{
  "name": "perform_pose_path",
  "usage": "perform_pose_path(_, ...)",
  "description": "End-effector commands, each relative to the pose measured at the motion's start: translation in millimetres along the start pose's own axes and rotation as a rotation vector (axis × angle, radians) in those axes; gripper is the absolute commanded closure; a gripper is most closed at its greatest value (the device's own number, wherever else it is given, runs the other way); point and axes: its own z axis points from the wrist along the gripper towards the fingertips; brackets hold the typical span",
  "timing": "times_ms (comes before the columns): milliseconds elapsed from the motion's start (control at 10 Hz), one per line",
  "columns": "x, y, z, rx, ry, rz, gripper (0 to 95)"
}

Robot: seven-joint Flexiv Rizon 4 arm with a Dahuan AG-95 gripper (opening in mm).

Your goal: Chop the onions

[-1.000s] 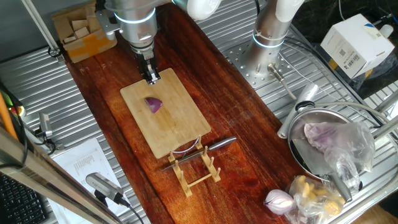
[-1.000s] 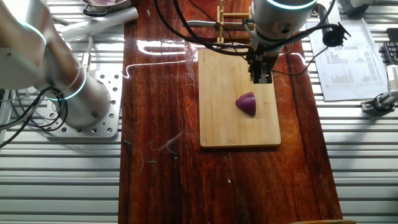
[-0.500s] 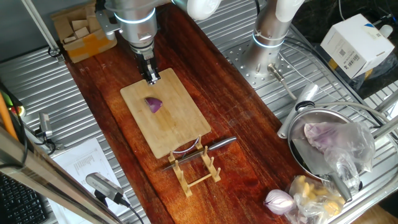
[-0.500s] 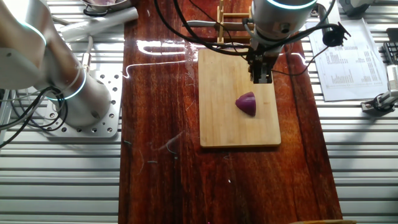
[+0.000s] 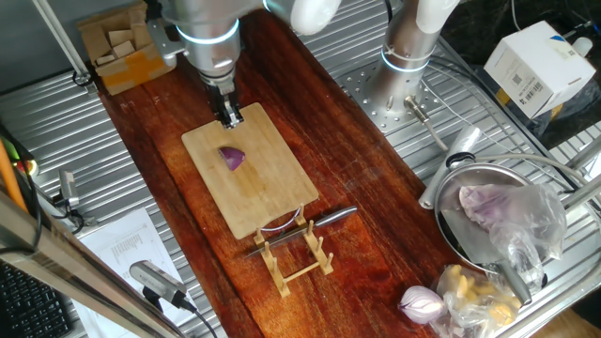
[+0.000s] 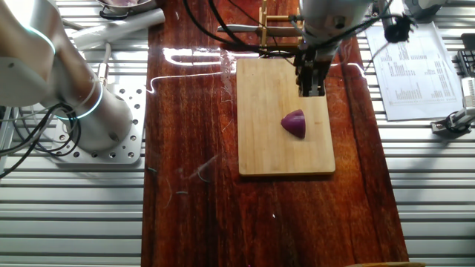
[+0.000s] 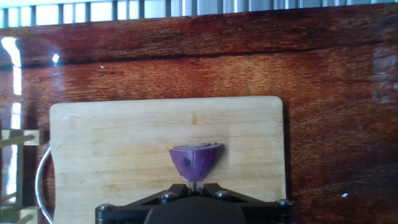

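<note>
A small purple onion wedge (image 5: 232,157) (image 6: 295,123) lies on the bamboo cutting board (image 5: 268,202) (image 6: 267,141). In the hand view the onion wedge (image 7: 196,160) sits skin side up, just beyond my fingertips, on the cutting board (image 7: 112,143). My gripper (image 5: 229,119) (image 6: 311,89) (image 7: 196,185) hangs over the board's end beside the wedge, not touching it. Its two fingers are pressed together and hold nothing.
A knife (image 5: 310,223) rests on a small wooden rack (image 5: 296,255) at the board's other end. A pan (image 5: 470,178) with a plastic-wrapped lump and a whole red onion (image 5: 420,302) stand at the right. A second arm's base (image 6: 96,111) stands beside the wooden tabletop.
The gripper has stayed in place above the board. The onion wedge has not moved and the fingers stay together.
</note>
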Motion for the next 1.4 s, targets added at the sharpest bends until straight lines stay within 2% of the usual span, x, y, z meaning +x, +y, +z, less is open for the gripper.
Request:
perform_pose_path(100, -0.5, 3.2, 2.7, -0.019, 0.003, 0.002, 95.0)
perform_pose_path(300, 1.7, 2.9, 5.3, -0.013, 0.003, 0.019, 95.0)
perform_pose_path(800, 4.2, 3.3, 6.3, -0.016, 0.001, -0.004, 95.0)
perform_pose_path(1100, 4.2, 3.3, 6.3, -0.020, 0.005, -0.057, 95.0)
perform_pose_path(1400, 4.2, 3.3, 6.3, -0.076, 0.004, -0.095, 95.0)
